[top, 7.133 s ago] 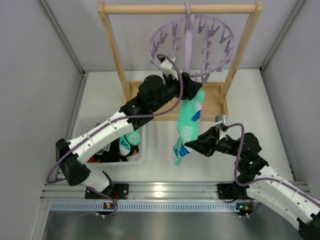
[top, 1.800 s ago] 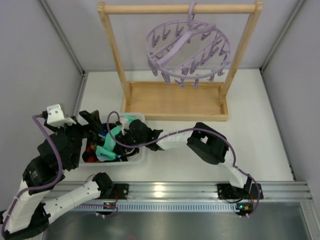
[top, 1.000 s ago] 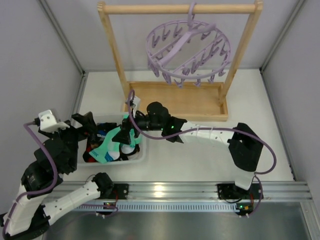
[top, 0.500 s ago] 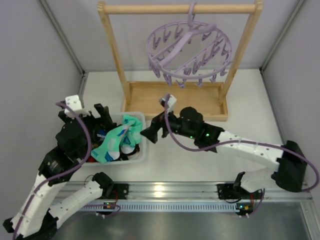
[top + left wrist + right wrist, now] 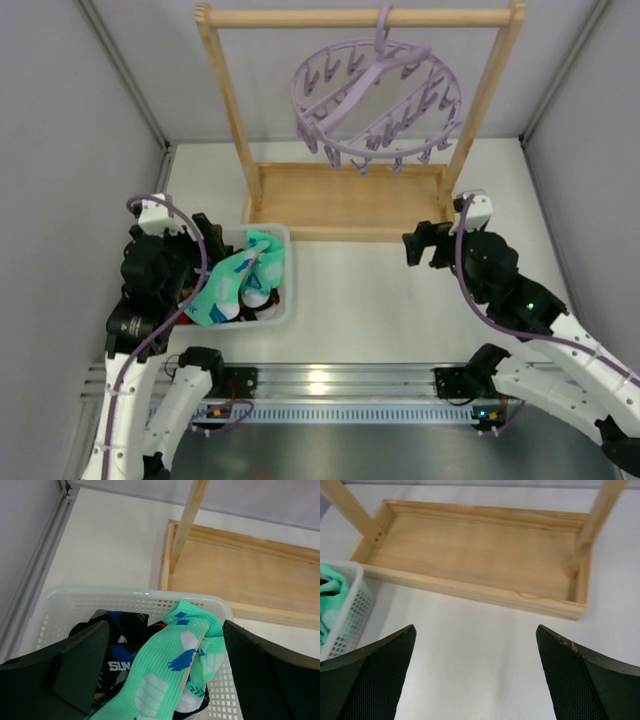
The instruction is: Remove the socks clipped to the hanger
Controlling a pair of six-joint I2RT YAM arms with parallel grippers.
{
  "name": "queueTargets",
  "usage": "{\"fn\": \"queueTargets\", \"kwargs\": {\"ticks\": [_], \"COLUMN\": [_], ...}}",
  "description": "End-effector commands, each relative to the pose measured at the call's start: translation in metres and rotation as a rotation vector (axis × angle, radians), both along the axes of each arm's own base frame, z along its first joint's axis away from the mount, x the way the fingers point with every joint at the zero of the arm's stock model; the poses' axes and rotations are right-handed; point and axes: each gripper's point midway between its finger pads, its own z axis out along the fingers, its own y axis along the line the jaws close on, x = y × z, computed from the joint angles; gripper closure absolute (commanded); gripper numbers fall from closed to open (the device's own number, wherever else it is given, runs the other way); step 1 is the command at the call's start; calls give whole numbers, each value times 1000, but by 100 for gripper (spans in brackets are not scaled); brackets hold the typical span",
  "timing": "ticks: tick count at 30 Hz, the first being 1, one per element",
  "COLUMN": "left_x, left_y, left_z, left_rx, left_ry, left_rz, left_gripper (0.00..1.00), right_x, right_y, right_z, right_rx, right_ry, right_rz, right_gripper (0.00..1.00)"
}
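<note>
The lavender hanger (image 5: 375, 95) hangs from the wooden rail with its clips bare; I see no socks on it. The socks lie in a white basket (image 5: 285, 312): a teal-mint sock (image 5: 238, 278) (image 5: 170, 675) draped on top, dark ones (image 5: 117, 650) beneath. My left gripper (image 5: 205, 240) (image 5: 165, 626) hovers open above the basket, its jaws wide apart and holding nothing. Over the bare table, my right gripper (image 5: 425, 245) (image 5: 475, 630) is open and empty, just in front of the wooden stand's base (image 5: 480, 555).
A wooden rail frame (image 5: 360, 17) with a tray-like base (image 5: 350, 200) stands at the back. The basket's corner (image 5: 350, 605) shows at the left of the right wrist view. Grey walls close in both sides.
My right arm has drawn back from the basket to the right side of the table, gripper empty. The left arm has moved from the hanger to above the basket. The teal sock stays in the basket.
</note>
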Motion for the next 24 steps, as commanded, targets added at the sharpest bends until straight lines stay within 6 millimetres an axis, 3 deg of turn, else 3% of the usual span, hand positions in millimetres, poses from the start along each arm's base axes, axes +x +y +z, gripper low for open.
{"fn": "queueTargets", "kwargs": {"ticks": [1, 5, 9, 16, 21, 24], "left_x": [-13, -23, -27, -26, -18, -14], "left_y": [-1, -1, -5, -13, -15, -17], "left_z": [19, 22, 18, 11, -17, -21], "left_rx": [34, 49, 45, 27, 20, 10], "left_ry": [-121, -157, -154, -136, -62, -45], "left_rz": [-39, -39, -59, -93, -91, -91], "left_gripper": [2, 2, 2, 2, 2, 2], "right_x": [-16, -31, -44, -50, -49, -46], "right_y": [-69, -98, -114, -125, -128, -124], "right_z": [-3, 7, 11, 19, 15, 9], "right_rx": [-151, -170, -170, -144, -173, -191], "right_ry": [36, 26, 32, -22, -20, -4], "right_rz": [-225, -301, -328, -345, -359, -351], "right_gripper": [0, 1, 1, 1, 1, 1]}}
